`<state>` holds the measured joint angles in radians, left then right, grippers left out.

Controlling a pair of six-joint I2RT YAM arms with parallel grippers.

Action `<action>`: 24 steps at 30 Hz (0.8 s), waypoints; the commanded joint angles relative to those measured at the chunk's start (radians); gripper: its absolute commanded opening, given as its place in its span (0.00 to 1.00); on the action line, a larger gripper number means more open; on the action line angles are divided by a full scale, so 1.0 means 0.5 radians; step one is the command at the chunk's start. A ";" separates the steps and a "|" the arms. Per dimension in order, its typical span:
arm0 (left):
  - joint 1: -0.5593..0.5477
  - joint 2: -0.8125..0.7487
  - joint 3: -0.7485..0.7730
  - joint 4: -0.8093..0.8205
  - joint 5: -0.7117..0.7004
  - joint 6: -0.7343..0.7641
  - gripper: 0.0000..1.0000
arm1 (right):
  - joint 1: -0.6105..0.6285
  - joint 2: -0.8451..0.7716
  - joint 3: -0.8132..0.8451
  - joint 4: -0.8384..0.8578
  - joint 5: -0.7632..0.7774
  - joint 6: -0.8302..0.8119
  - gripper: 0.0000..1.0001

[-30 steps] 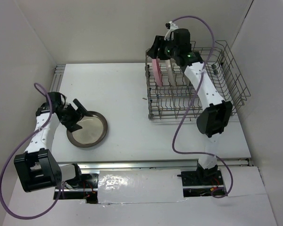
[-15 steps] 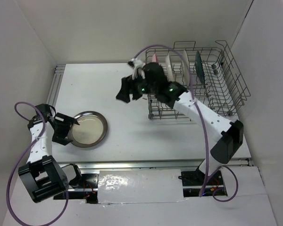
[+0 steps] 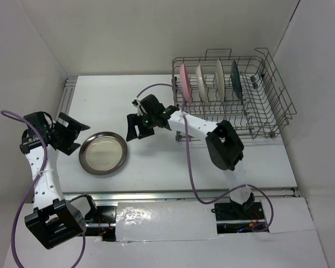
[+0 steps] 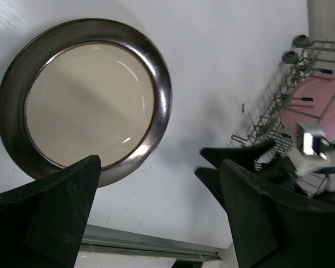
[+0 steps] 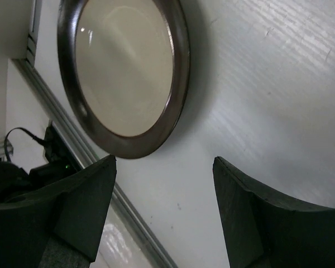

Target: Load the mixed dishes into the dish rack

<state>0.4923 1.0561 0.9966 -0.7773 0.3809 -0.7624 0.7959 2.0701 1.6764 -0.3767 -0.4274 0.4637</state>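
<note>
From above, our right tool [image 3: 135, 126], released and empty, is swinging away from the grey wire dish rack [image 3: 271, 92], now holding four plates [image 3: 202, 84], toward the round brown-rimmed cream plate [image 3: 103, 152] on the table's [image 3: 156, 167] left. Our left tool [image 3: 67, 134], wide open, is retreating. Left wrist: the plate [image 4: 84, 103] is lying untouched. Right wrist: we are nearing its rim, the last dish left to load.

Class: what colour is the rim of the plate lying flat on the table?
Dark brown; the plate shows best in the left wrist view.

Brown-rimmed plate [image 5: 125, 67] — top edge cut off.
</note>
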 commanded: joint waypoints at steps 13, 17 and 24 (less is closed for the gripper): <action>0.006 -0.023 0.154 0.097 0.205 0.150 0.99 | 0.028 0.676 0.755 -0.161 -0.093 0.113 0.76; 0.006 -0.005 0.170 0.109 0.238 0.150 0.99 | 0.043 0.781 0.875 -0.179 -0.124 0.137 0.75; 0.006 0.002 0.136 0.146 0.278 0.187 0.99 | 0.089 0.931 1.001 -0.201 -0.207 0.146 0.70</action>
<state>0.4923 1.0508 1.0367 -0.7387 0.4812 -0.7036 0.8223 2.5122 2.1178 -0.4614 -0.4969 0.5316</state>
